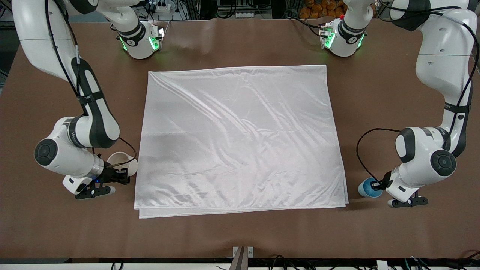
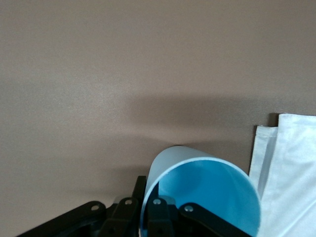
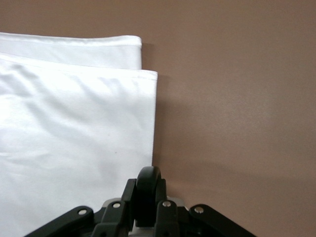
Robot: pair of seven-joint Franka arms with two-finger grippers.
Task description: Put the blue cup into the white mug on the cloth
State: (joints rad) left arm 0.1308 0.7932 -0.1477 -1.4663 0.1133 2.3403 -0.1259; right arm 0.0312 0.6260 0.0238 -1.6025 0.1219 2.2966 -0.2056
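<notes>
- Brown surface (image 1: 240, 232); white cloth (image 1: 240, 142) spread mid-frame.
- Lower right of the front view: left pincer (image 1: 376, 185) grasps the blue cup (image 1: 369, 188), just beside the cloth's corner.
- Lower left: right pincer (image 1: 120, 175) grips the white mug (image 1: 123, 162) by its dark handle (image 3: 147, 187).

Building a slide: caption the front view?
Left gripper grips blue cup, right gripper white mug, beside cloth.

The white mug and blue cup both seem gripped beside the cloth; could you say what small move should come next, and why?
Probably the right gripper should carry the white mug onto the cloth. Both the mug and the blue cup, held by the left gripper, sit off it.
</notes>
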